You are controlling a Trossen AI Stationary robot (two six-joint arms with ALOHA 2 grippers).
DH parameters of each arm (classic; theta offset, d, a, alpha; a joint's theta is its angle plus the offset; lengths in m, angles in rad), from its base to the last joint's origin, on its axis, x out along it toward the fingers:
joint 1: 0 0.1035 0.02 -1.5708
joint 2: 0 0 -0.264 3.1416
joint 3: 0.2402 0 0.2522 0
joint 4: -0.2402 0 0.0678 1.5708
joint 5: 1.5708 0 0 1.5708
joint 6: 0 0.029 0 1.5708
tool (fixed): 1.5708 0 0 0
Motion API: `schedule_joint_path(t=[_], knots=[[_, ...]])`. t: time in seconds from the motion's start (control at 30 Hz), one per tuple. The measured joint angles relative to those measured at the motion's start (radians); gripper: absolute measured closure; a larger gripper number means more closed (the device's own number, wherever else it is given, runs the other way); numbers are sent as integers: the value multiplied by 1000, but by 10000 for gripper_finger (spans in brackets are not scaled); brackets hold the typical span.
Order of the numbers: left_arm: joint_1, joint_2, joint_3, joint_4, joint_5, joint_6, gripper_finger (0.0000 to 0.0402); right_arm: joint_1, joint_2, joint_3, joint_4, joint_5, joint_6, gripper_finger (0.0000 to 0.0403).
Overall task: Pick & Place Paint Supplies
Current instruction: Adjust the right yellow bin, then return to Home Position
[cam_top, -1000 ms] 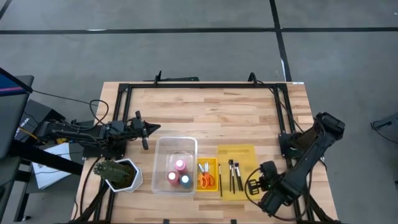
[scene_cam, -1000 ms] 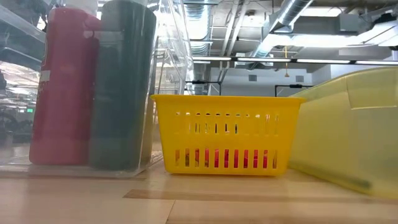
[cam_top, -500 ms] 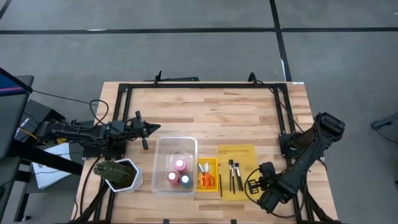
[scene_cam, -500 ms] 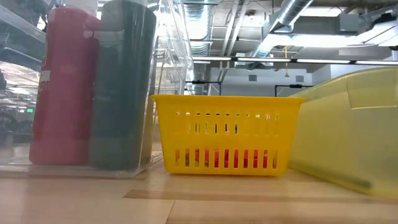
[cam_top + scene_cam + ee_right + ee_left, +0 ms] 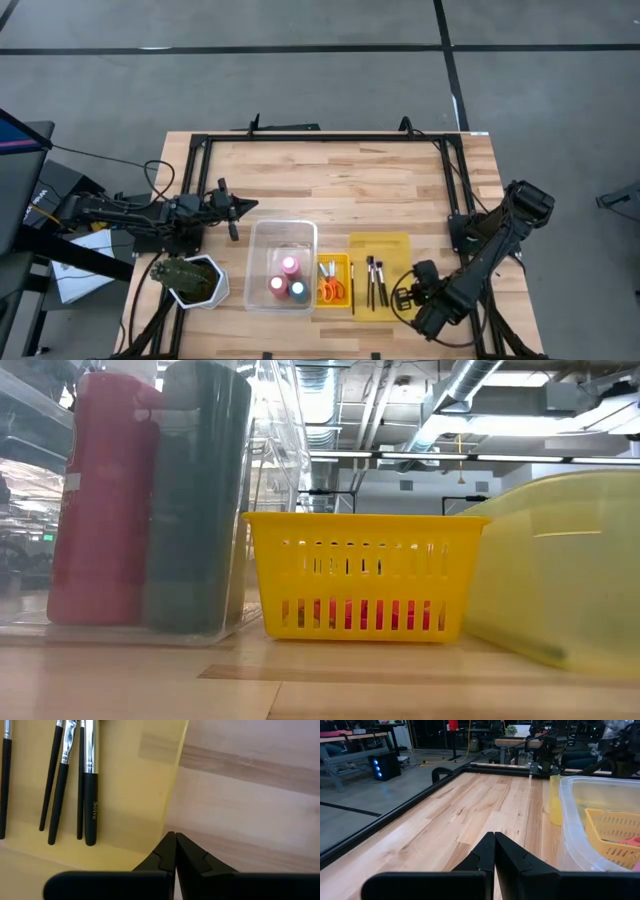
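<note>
My right claw (image 5: 403, 297) hangs low at the near edge of the table, just beside the right rim of the flat yellow tray (image 5: 395, 243), its 2 fingers (image 5: 175, 850) pressed together and holding nothing. In my right wrist view the tips sit over the tray's edge where it meets the bare wood. On the tray lie the dark-handled paintbrushes (image 5: 376, 280), side by side, close to my claw but not touched. Next to them the small yellow basket (image 5: 333, 262) holds the orange-handled scissors (image 5: 331, 291). Beyond that the clear bin (image 5: 282, 232) holds 3 paint bottles (image 5: 287, 280): pink, red and dark green. Farther off my left claw (image 5: 236, 207) waits, fingers (image 5: 485, 854) together and empty, just past the clear bin's far left corner. The plant (image 5: 186, 279) stands at the table's left edge.
</note>
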Motion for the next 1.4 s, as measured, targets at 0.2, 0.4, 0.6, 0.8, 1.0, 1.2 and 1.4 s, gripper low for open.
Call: schedule_joint_path(t=[0.2,0.4,0.6,0.8,1.0,1.2,1.4], knots=[[0,0,0,0,0,0,402,-13,0,0,2,3,-3,403],[0,0,0,0,0,0,402,-13,0,0,3,6,-3,403],[0,0,0,0,0,0,402,-14,0,0,-3,7,5,403],[0,0,0,0,0,0,402,-6,0,52,-143,7,5,403],[0,0,0,0,0,0,402,13,-62,88,-298,7,5,403],[0,0,0,0,0,0,402,24,-174,88,-368,201,-26,403],[0,0,0,0,0,0,402,-20,-268,88,-353,417,-188,403]])
